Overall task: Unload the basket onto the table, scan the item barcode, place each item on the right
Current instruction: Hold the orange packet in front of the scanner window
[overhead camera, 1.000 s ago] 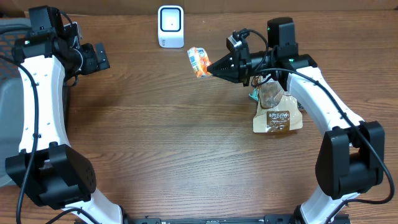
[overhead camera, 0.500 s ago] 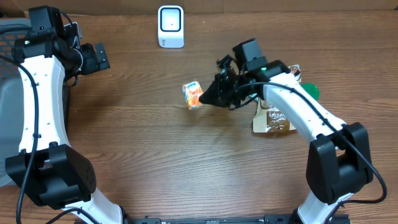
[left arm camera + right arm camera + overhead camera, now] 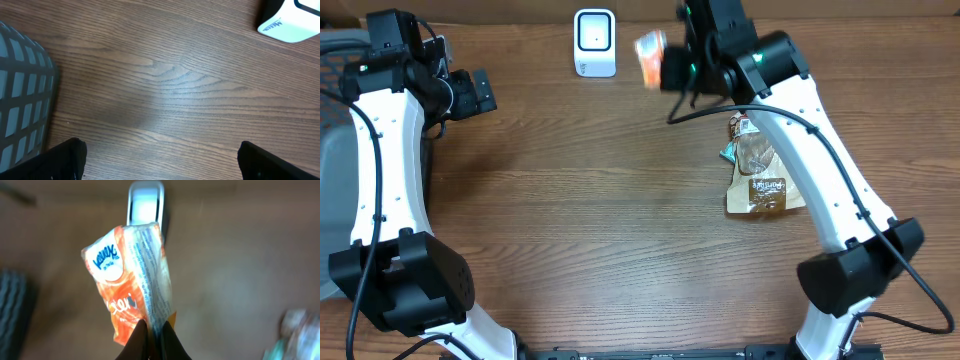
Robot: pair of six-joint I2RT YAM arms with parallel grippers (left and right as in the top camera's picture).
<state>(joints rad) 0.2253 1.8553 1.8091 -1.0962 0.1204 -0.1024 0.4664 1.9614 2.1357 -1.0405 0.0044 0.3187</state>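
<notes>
An orange Kleenex pack (image 3: 129, 285) is pinched by its lower edge between the pressed-together fingers of the right gripper (image 3: 150, 330). It is held above the table at about 12 o'clock, just at 3 o'clock of the white scanner (image 3: 594, 42). The left gripper (image 3: 159, 162) is seen at 10 o'clock, with its fingers spread wide.

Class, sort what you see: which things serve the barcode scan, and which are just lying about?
Job: tissue pack, right gripper holding it, scanner.
Lying about: brown bag, basket.
</notes>
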